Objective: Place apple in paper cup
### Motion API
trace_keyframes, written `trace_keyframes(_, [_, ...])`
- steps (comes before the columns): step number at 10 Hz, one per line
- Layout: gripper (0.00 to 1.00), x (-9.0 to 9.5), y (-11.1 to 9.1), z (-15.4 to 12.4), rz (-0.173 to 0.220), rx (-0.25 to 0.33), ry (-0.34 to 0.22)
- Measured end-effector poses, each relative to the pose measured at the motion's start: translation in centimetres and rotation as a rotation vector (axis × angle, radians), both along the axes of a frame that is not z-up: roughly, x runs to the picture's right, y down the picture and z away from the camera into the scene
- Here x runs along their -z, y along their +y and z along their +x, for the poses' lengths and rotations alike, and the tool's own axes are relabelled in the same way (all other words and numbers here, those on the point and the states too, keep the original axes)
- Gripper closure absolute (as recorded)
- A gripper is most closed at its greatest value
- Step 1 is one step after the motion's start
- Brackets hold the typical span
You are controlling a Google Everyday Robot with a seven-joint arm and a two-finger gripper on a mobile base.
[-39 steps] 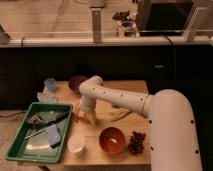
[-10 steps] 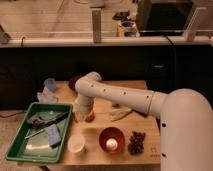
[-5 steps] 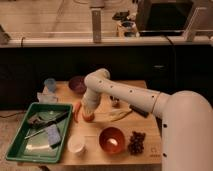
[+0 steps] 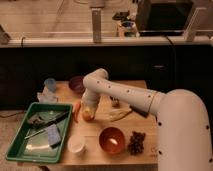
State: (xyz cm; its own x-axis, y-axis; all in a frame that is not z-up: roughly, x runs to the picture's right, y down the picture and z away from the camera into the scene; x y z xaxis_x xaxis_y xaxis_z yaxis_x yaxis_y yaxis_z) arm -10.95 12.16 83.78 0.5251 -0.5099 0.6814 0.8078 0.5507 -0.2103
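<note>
Hanging from the white arm, the tool (image 4: 88,108) sits on top of the apple (image 4: 88,116) at the middle of the counter (image 4: 95,131); whether it is clamped on the fruit I cannot tell. From the left come the green tray (image 4: 20,150), the paper cup (image 4: 76,144) near the front edge, the carrot (image 4: 77,111) just beside the apple, and the orange-brown bowl (image 4: 112,139). Best would be a sure grip, a straight lift clear of the carrot, then a short carry forward, centred over the cup, whose mouth looks barely wider than the fruit. Half a second earlier, apple, cup and tool were in these same places.
</note>
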Motion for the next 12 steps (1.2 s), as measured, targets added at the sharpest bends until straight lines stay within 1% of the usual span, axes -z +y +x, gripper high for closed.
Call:
trace_keyframes(4, [0.2, -0.7, -0.3, -0.4, 0.011, 0.014, 0.007])
trace_keyframes(7, [0.21, -1.9, 0.2, -0.8, 0.013, 0.031, 0.01])
trace_keyframes(8, [0.24, -2.3, 0.4, -1.0, 0.01, 0.036, 0.011])
trace_keyframes(11, [0.44, -3.3, 1.6, -1.2, -0.011, 0.066, 0.025])
trace_keyframes(12, [0.45, -3.5, 1.9, -1.2, -0.018, 0.073, 0.029])
